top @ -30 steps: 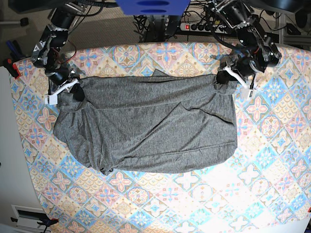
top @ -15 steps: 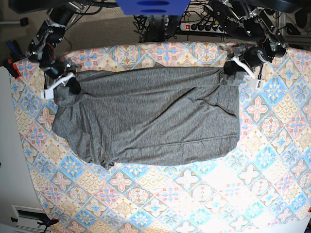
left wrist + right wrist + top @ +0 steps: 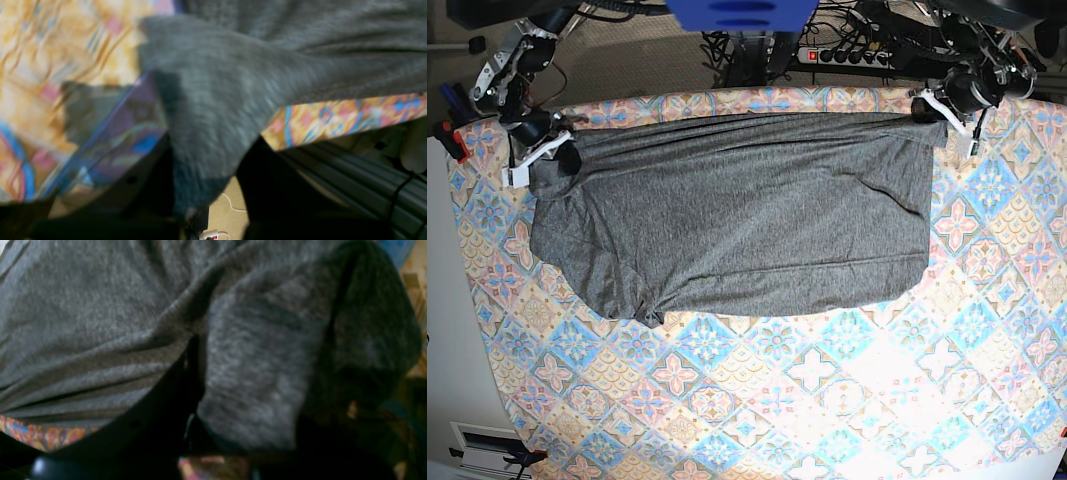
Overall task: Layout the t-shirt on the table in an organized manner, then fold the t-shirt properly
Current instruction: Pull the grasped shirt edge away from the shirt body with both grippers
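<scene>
Base view: the shirt [image 3: 737, 215] lies spread across the far half of the bench [image 3: 827, 400], a wide grey sheet with its top edge pulled taut just inside the far edge of the patterned cloth. The right gripper [image 3: 557, 152] sits at the shirt's corner on this view's left, clamped onto a bunched bit of fabric; the left gripper [image 3: 930, 110] sits at the corner on this view's right, likewise pinching the cloth. The lower edge of the shirt runs roughly straight, with a small puckered knot at its lower left corner, and shallow creases cross the middle. A blue block [image 3: 740, 14] hangs over the far edge of the bench, and a power strip [image 3: 847, 55] with cables lies on the floor behind it. Left wrist view: blurred, but a tongue of grey shirt [image 3: 213, 110] runs down into the dark fingers [image 3: 263, 186] at the bottom of the frame, closed on it; the patterned bench [image 3: 66, 66] shows to the left and in a strip at the right, with the floor below its edge. Right wrist view: grey shirt [image 3: 133, 316] fills nearly everything, a thick fold of it dropping between the dark fingers [image 3: 160, 420] that are closed on it; a sliver of bench [image 3: 36, 436] pattern shows at lower left, and more at the right edge.
</scene>
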